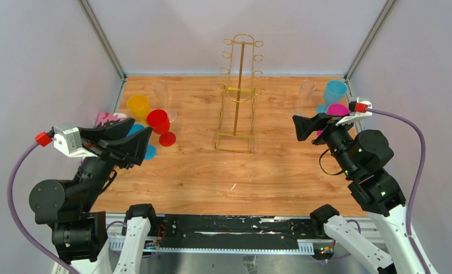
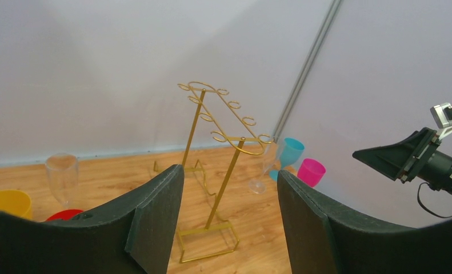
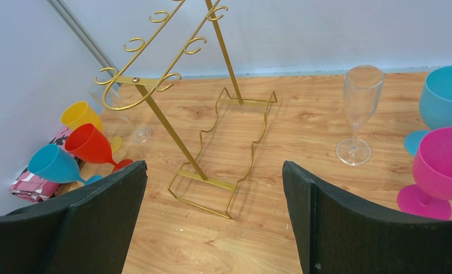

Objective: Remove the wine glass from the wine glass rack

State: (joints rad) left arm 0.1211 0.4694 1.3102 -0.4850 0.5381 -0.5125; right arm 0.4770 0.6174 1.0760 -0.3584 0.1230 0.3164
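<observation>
Left gripper [image 1: 139, 137]: jaws apart, empty; red wine glass [image 1: 159, 121] just beside its tips. Wine glass rack [image 1: 239, 97] upright, between both grippers, apart from each. Right gripper [image 1: 299, 128]: jaws wide, empty; pink glass [image 1: 338, 109] close behind.

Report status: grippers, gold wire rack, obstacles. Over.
Left gripper open, empty; right gripper open, empty. Tall gold wire glass rack upright mid-table, hooks bare. Nothing in the way: red plastic goblet left, pink plastic goblet right, both aside.

Rack [image 1: 239, 85] centre; goblets [image 1: 158, 121] flank L+R; gaps between passable.
</observation>
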